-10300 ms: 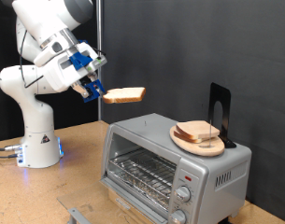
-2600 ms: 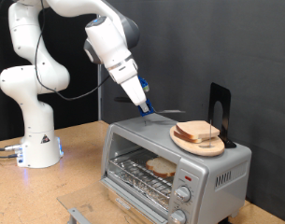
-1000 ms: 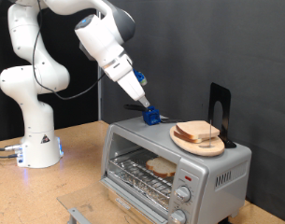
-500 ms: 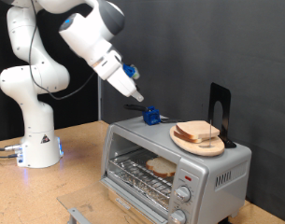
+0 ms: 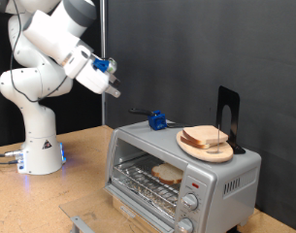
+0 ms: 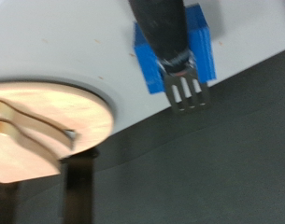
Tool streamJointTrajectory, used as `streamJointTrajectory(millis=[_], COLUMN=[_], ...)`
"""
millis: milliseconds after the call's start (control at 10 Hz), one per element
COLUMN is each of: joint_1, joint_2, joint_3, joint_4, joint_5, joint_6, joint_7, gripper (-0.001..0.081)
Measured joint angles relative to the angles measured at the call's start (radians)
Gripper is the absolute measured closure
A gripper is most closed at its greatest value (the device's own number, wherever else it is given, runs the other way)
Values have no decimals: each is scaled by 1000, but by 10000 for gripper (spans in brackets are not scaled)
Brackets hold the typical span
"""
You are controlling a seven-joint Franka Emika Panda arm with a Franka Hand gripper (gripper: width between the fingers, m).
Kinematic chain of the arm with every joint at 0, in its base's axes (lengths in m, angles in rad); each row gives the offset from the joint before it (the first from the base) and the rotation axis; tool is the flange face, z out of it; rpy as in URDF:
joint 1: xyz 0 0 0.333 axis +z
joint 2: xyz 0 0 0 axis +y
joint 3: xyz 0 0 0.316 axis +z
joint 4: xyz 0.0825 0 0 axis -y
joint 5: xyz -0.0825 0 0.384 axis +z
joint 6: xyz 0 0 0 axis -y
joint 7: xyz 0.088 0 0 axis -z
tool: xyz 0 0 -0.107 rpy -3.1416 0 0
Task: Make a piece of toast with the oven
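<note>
The silver oven (image 5: 180,167) stands at the exterior view's lower right. One piece of toast (image 5: 167,175) lies on the wire rack inside it. My gripper (image 5: 114,89) hangs in the air to the exterior view's left of the oven, above its top, with nothing visible between the fingers. A fork in a blue holder (image 5: 157,120) rests on the oven top, and the same blue holder (image 6: 175,51) shows in the wrist view. The gripper's fingers do not show in the wrist view.
A round wooden plate (image 5: 207,149) with more bread slices sits on the oven top, the same plate (image 6: 49,126) in the wrist view. A black stand (image 5: 228,116) rises behind it. The robot base (image 5: 36,146) stands at the exterior view's left.
The slice once held in the air now lies in the oven. Over the last second the gripper drew away from the blue holder toward the exterior view's left and upward.
</note>
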Motion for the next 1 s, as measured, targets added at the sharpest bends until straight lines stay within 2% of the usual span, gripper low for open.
streamJointTrajectory(millis=[200, 500, 600, 800, 1000], joint_1=[-59, -156, -175, -174, -192], joint_2=[-35, -53, -56, -56, -55], joint_3=[-69, -171, -199, -203, -279], joint_4=[-12, -12, -12, -7, -6], joint_5=[-68, -187, -204, -186, -127], joint_6=[-47, -133, -166, -195, -252], joint_7=[0, -3, -15, 9, 118], gripper=[-2, -2, -2, -2, -2])
